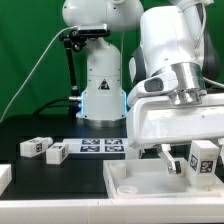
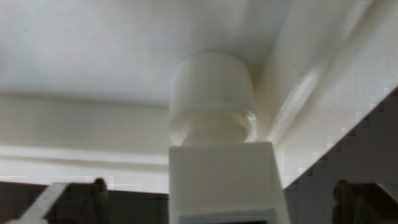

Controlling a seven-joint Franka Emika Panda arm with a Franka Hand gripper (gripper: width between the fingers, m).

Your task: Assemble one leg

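Observation:
My gripper (image 1: 173, 162) is low over the large white square piece (image 1: 130, 185) at the exterior view's lower right. In the wrist view my gripper (image 2: 226, 200) is open at a white leg (image 2: 222, 150). The leg's round end rests in a corner of the white square piece (image 2: 107, 60), against its raised rim. The dark fingers (image 2: 80, 200) show on both sides of the leg. In the exterior view the leg is in plain sight between the fingers.
Two loose legs with tags (image 1: 32, 147) (image 1: 57, 153) lie on the black table at the exterior view's left. The tagged leg (image 1: 203, 158) at the right is the one between the gripper's fingers. The marker board (image 1: 100, 146) lies before the arm's base. A white part (image 1: 3, 178) shows at the left edge.

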